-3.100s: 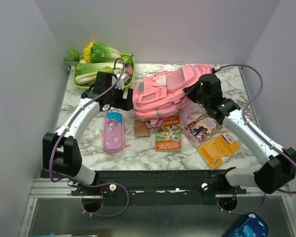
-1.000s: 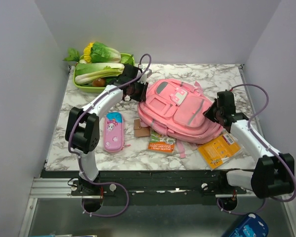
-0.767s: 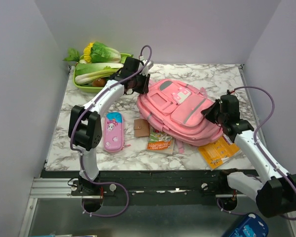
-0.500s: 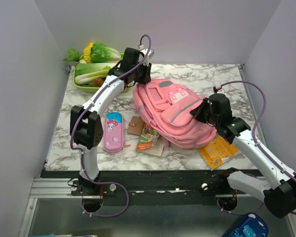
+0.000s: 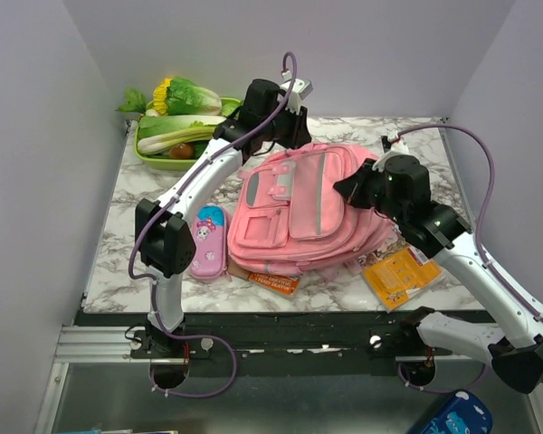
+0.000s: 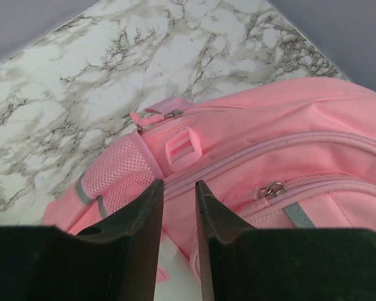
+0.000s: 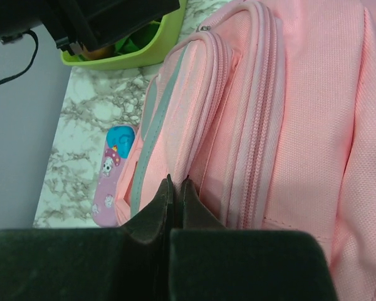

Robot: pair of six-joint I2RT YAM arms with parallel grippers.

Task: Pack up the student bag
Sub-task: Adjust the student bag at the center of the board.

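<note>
Propping bag point(image 5: 299, 208) for zip access, likely: left gripper point(image 6: 178, 185) pinching top fabric; right gripper point(image 7: 177, 180), jaws pressed together, bracing against side seam.

White grey-veined marble-pattern tabletop point(image 5: 127, 217); plain pale lavender-grey back wall point(image 5: 371, 54), matching side walls left point(image 5: 36, 181) and right point(image 5: 516, 117); black metal rail point(image 5: 290, 330) along near edge; silver aluminium frame point(image 5: 90, 344) below; grey floor point(image 5: 299, 407); soft even light.

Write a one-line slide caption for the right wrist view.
Right gripper, shut, tips at a fold of the pink student bag; pencil case and green tray beyond.
</note>
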